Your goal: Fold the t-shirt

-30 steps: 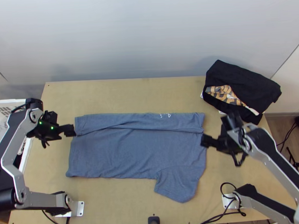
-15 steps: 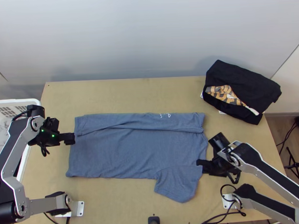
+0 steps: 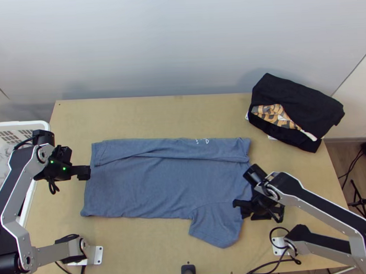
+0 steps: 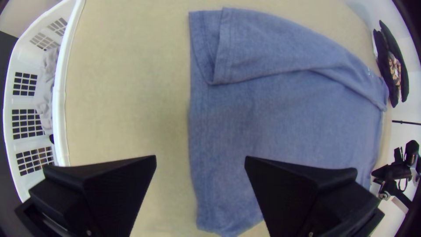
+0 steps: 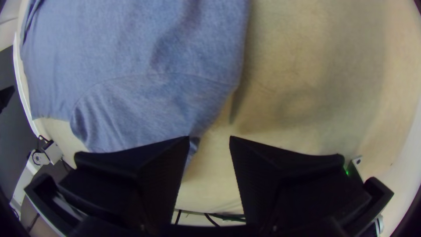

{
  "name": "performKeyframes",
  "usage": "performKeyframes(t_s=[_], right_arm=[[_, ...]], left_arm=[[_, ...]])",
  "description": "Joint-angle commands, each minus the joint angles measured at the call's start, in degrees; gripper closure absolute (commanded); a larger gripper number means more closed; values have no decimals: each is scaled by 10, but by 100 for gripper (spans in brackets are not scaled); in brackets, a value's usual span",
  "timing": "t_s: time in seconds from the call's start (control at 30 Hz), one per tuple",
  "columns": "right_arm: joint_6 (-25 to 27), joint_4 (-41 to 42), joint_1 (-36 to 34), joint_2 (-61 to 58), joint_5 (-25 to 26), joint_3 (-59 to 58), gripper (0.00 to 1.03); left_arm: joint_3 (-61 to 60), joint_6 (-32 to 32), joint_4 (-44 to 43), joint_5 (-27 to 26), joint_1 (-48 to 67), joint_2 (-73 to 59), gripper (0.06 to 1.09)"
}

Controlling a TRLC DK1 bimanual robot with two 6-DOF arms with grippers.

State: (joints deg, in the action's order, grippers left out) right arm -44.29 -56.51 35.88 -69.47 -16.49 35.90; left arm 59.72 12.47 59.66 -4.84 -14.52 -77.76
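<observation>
The near-side fold seems to be the step in hand, so the right gripper [image 5: 209, 138], partly open at the near sleeve [image 3: 213, 225] of the t-shirt [image 3: 161, 186], should next pinch this edge, while the left gripper [image 4: 200, 158], spread, is at the bottom hem [image 4: 197, 127].
</observation>
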Motion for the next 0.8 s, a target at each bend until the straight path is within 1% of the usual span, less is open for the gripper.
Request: performKeyframes(t_s=[0.0, 0.07, 0.23, 0.33, 0.47, 0.5, 0.53, 0.57, 0.63, 0.67, 0.77], right_arm=[[-19, 18, 55, -39, -5, 21, 58], [-22, 25, 65, -44, -5, 22, 58], [-22, 38, 67, -61, -7, 24, 58], [-22, 45, 68, -71, -8, 23, 58], [-14, 55, 69, -72, -8, 15, 58], [-11, 55, 71, -70, -8, 15, 61], [-11, 55, 72, -67, -7, 14, 68], [-4, 55, 74, -65, -7, 13, 75], [18, 59, 75, -54, -7, 11, 95], [25, 61, 78, -45, -6, 9, 100], [40, 69, 85, -24, -5, 3, 100]], left_arm=[[0, 5, 12, 5, 1, 3, 11], [0, 21, 29, 7, 1, 7, 11], [-17, 110, 92, 21, -9, 12, 11], [-34, 138, 89, 28, -23, 8, 11], [-51, 150, 62, 28, -35, 3, 11], [-55, 155, 54, 28, -38, 3, 11], [-60, 161, 54, 28, -39, 2, 11], [-66, 169, 59, 28, -39, 1, 11], [-80, 179, 69, 28, -38, 1, 11], [-87, 190, 86, 28, -38, 1, 11], [-104, 192, 125, 28, -17, -3, 11]])
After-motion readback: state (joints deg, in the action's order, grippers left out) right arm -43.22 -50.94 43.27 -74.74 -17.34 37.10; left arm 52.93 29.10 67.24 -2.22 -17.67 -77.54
